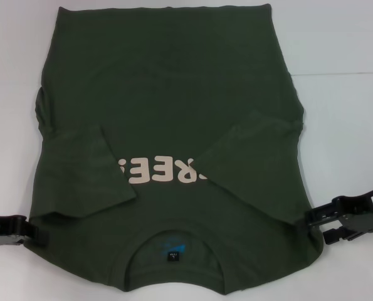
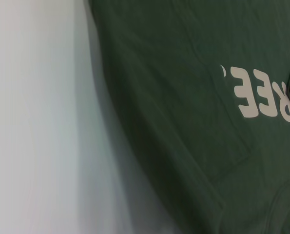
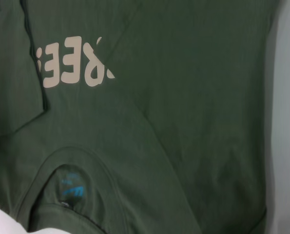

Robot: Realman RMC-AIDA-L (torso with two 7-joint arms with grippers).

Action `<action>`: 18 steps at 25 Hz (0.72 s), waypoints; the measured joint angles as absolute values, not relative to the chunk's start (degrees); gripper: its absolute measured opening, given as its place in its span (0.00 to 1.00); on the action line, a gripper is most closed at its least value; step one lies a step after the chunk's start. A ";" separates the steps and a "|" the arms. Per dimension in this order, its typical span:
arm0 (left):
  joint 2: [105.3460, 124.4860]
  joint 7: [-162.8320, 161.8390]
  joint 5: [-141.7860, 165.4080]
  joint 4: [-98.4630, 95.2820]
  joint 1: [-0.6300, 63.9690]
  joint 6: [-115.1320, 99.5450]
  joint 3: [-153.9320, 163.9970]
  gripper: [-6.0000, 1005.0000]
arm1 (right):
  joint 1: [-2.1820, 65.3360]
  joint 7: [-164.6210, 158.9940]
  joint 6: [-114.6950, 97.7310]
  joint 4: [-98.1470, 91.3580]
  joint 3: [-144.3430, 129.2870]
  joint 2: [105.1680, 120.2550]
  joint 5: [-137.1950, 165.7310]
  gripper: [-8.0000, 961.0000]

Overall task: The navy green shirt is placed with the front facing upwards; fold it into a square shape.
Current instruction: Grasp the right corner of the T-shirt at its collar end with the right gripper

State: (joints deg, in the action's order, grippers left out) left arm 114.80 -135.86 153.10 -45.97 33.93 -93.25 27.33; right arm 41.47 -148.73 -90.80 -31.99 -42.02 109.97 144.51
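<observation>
Both sleeves folded in on the navy green shirt point(image 1: 173, 94), front up.

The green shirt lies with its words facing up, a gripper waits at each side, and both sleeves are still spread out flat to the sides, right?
Not quite. The head view shows both sleeves of the green shirt already folded inward over the front. The rest holds: lettering up, left gripper and right gripper at its sides.

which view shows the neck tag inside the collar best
The head view: the small black tag sits unobstructed inside the shirt's collar over blue print. The right wrist view shows the blue print; the left wrist view barely catches the collar's edge.
</observation>
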 joint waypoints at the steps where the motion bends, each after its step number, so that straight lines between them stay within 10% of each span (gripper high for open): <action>1: 114.81 -135.85 153.11 -45.96 33.92 -93.25 27.33 0.07 | 41.46 -148.72 -90.56 -31.99 -42.16 110.09 144.52 0.94; 18: 114.95 -135.79 153.11 -45.96 33.92 -93.25 27.43 0.08 | 41.16 -148.71 -88.82 -31.90 -42.85 111.55 144.58 0.92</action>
State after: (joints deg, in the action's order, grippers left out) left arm 114.95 -135.79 153.11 -45.96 33.92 -93.25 27.43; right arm 41.16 -148.71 -88.82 -31.90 -42.85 111.55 144.58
